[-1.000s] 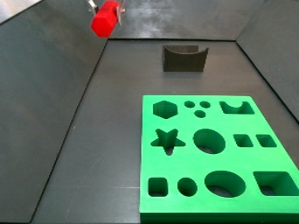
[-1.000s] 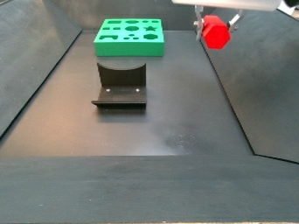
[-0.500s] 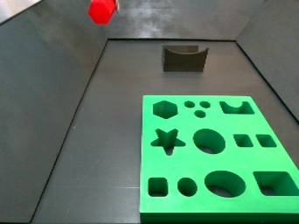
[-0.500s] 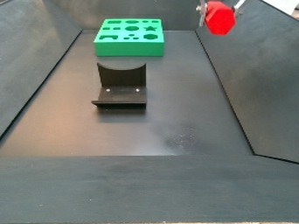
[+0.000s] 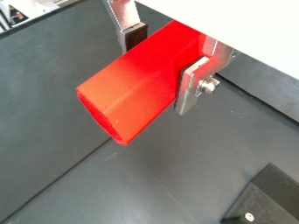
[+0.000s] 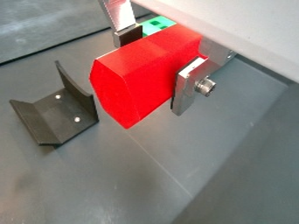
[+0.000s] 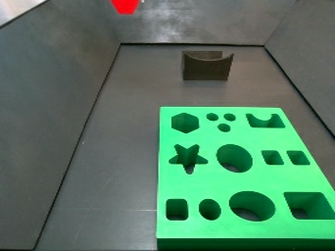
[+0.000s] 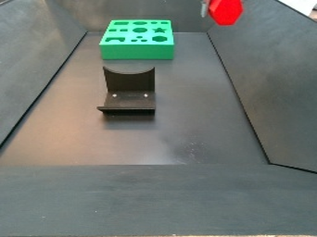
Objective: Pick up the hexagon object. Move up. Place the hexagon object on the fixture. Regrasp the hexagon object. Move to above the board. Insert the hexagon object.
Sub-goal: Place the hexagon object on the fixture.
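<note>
Gripper (image 5: 162, 54) in a wrist view clamps the hexagon object (image 5: 135, 83) between silver fingers (image 5: 193, 83), high above the floor. Wrist view again: same grip, fixture (image 6: 52, 114) below on the floor. Side view: hexagon object (image 7: 125, 6) at the top edge, well apart from fixture (image 7: 207, 64) and board (image 7: 240, 172). Side view: hexagon object (image 8: 224, 10) up high, board (image 8: 137, 39) behind fixture (image 8: 128, 91).

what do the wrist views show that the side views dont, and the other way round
The wrist views show the gripper best: its silver fingers are clamped on the sides of the hexagon object, held clear of the floor. Only the side views show the whole board with its cut-outs; in them the gripper is mostly out of frame and only a fingertip and the piece's lower end show at the top edge. Both kinds show the red hexagon object, and the fixture on the dark floor.
</note>
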You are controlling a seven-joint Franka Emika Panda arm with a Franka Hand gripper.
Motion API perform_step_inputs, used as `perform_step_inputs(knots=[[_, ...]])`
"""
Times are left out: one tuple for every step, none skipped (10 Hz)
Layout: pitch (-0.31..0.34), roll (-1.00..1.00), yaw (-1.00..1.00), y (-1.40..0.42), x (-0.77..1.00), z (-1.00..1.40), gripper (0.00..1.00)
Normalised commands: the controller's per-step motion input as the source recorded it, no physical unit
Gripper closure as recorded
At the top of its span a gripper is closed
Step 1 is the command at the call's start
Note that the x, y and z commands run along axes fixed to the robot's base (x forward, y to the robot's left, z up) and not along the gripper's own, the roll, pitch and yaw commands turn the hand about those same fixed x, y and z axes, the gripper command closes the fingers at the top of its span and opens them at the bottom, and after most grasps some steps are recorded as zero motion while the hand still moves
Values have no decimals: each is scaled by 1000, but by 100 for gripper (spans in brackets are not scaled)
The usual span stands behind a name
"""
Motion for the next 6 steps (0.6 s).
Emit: perform_step_inputs(knots=[[218,-64,118,17,1000,123,100],[198,-15,59,17,1000,111,100],[190,4,43,17,1000,105,100],[189,30,23,18,1000,92,100],[186,52,16,17,1000,79,100],[189,60,15,17,1000,72,100]])
